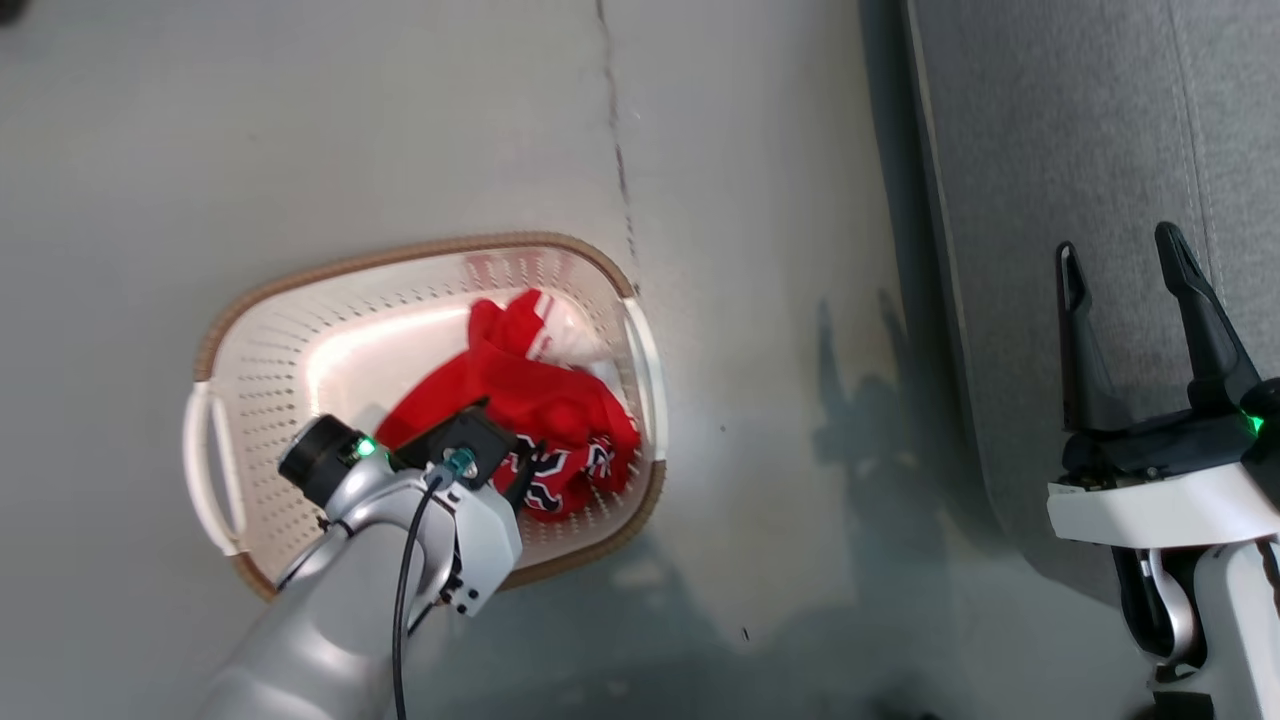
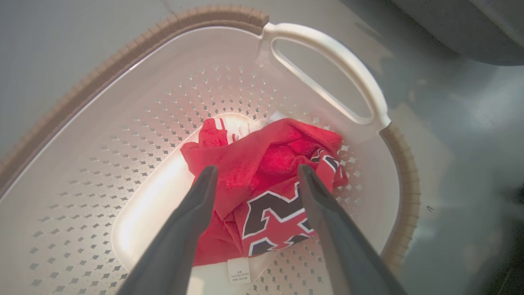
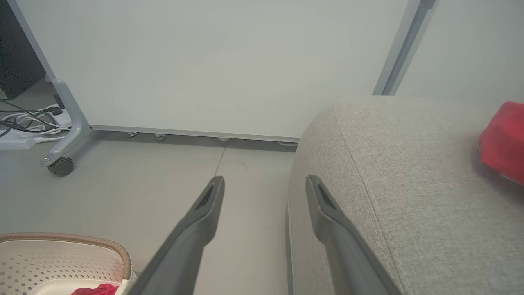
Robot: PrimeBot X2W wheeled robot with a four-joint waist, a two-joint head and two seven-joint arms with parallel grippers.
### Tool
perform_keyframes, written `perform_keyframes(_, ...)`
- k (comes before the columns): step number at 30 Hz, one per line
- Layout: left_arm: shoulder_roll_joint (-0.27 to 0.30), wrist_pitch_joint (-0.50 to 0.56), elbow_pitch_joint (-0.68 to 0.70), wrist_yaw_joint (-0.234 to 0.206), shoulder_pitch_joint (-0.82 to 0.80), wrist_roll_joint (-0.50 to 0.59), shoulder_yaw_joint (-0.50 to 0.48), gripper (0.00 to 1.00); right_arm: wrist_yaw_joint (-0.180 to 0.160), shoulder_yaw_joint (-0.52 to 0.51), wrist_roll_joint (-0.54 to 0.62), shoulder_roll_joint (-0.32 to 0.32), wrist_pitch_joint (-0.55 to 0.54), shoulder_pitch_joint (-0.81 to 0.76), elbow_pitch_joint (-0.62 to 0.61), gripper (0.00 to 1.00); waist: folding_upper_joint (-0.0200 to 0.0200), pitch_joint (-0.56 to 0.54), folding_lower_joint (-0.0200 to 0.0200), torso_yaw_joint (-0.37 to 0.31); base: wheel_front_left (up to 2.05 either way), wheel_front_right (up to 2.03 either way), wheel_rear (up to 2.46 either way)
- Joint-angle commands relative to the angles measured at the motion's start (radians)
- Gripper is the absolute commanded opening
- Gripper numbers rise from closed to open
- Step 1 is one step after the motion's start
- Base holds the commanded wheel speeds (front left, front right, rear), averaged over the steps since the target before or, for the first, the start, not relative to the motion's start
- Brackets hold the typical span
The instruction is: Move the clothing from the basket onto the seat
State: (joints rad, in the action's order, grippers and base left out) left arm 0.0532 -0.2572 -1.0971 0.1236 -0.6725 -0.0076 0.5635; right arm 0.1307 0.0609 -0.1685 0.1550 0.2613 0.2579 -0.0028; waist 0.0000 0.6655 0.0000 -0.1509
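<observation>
So the clothing [image 2: 270, 164] is bright red with dark numerals outlined in white, plus what looks like a white stripe or two. The basket [image 2: 102, 164] is cream-white, dotted all over with little holes, brown ribbed edge on top. The seat [image 3: 409, 184] is speckled grey fabric, the floor [image 1: 400, 120] plain pale grey.

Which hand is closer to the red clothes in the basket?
Left. The left hand hangs open above the red clothes in the basket. The right hand is away by the grey seat.
</observation>
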Motion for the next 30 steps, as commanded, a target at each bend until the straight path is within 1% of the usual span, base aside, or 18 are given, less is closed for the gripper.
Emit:
perform_keyframes(1, 0.008, -0.002, -0.032, 0.006, -0.033, 0.007, 0.01, 1.0, 0.0, -0.002, -0.004, -0.005, 0.001, 0.018, -0.004, 1.0, 0.0, 0.076, 0.0, -0.053, 0.0, 0.0, 0.0)
perform_keyframes(7, 0.007, 0.04, -0.134, 0.008, -0.117, -0.012, 0.043, 1.0, 0.0, 0.019, -0.009, -0.021, 0.001, 0.046, -0.001, 1.0, 0.0, 0.141, 0.0, -0.086, 0.0, 0.0, 0.0)
perform_keyframes(11, 0.031, 0.082, -0.168, 0.006, -0.176, -0.034, 0.088, 1.0, 0.0, 0.04, -0.017, -0.048, 0.001, 0.081, 0.0, 1.0, 0.0, 0.205, 0.0, -0.121, 0.0, 0.0, 0.0)
perform_keyframes(17, 0.077, 0.148, -0.184, 0.005, -0.247, -0.002, 0.142, 1.0, 0.0, 0.062, -0.015, -0.065, 0.001, 0.118, 0.001, 1.0, 0.0, 0.277, 0.0, -0.163, 0.0, 0.0, 0.0)
perform_keyframes(21, 0.102, 0.2, -0.19, -0.017, -0.274, 0.005, 0.154, 1.0, 0.0, 0.071, -0.023, -0.074, 0.001, 0.141, -0.006, 1.0, 0.0, 0.32, 0.0, -0.191, 0.0, 0.0, 0.0)
perform_keyframes(26, 0.116, 0.27, -0.192, -0.029, -0.287, 0.018, 0.177, 1.0, 0.0, 0.075, -0.017, -0.083, 0.001, 0.126, -0.016, 1.0, 0.0, 0.339, 0.0, -0.201, 0.0, 0.0, 0.0)
perform_keyframes(30, 0.125, 0.311, -0.193, -0.038, -0.291, 0.052, 0.22, 1.0, 0.0, 0.084, -0.015, -0.088, 0.001, 0.113, -0.016, 1.0, 0.0, 0.35, 0.0, -0.204, 0.0, 0.0, 0.0)
